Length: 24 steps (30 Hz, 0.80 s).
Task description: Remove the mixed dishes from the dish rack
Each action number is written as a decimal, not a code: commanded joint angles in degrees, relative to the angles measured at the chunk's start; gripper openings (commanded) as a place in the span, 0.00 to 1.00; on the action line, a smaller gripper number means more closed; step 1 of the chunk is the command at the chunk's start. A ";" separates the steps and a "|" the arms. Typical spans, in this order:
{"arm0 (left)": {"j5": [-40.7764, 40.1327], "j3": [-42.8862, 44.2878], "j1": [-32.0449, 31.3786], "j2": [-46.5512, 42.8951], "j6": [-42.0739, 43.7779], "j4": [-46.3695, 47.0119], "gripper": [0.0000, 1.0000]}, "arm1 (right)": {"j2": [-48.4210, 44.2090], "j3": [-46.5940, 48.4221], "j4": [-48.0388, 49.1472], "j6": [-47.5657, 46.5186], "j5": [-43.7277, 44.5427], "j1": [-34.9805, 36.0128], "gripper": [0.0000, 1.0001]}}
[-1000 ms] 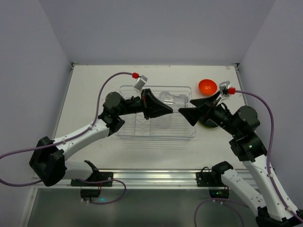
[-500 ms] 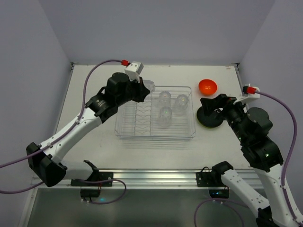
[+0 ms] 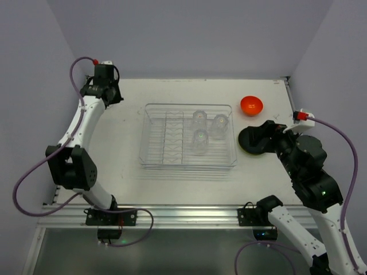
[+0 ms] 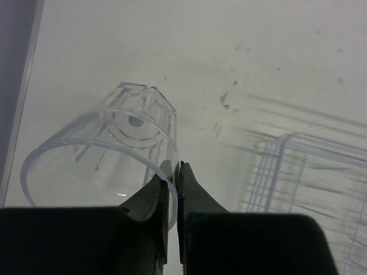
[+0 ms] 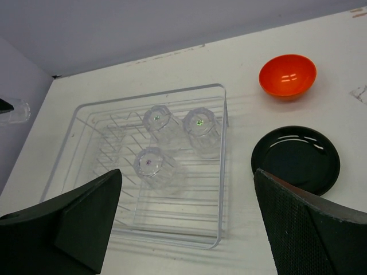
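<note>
left gripper (image 4: 176, 167) pinching tumbler (image 4: 103, 134) rim, now lifted out; dish rack (image 4: 298, 172) right of fingers | right gripper (image 5: 187, 172) spread, empty | three tumblers (image 3: 199, 137) remain

- The left gripper (image 4: 176, 172) rises from the bottom edge, its two dark fingers (image 4: 150, 201) pressed nearly together.
- Between their tips they pinch the rim of a clear tumbler (image 4: 114, 137), one finger inside the wall and one outside.
- The tumbler is tipped, with its open mouth toward the camera and its faceted base pointing away.
- Behind it lies the white table (image 4: 229, 46), marked with small dark smudges.
- A corner of the clear dish rack (image 4: 287, 172) shows at the right, apart from the tumbler.
- A strip of grey-purple wall (image 4: 14, 69) runs down the left edge.
</note>
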 commanded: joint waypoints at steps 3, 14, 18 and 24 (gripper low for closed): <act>2.38 12.89 8.44 14.16 1.99 -8.53 0.00 | -0.89 -0.81 0.78 -1.99 -1.48 0.05 0.99; 5.37 25.82 10.48 32.56 3.92 -16.19 0.00 | -0.37 -3.18 1.04 -1.20 -7.01 0.05 0.99; 7.31 26.36 10.66 34.51 4.01 -17.33 0.01 | -0.54 -3.62 1.48 -1.81 -7.89 0.05 0.99; 7.74 24.95 10.66 34.07 4.10 -16.72 0.25 | -0.54 -4.06 2.18 -1.90 -9.03 0.05 0.99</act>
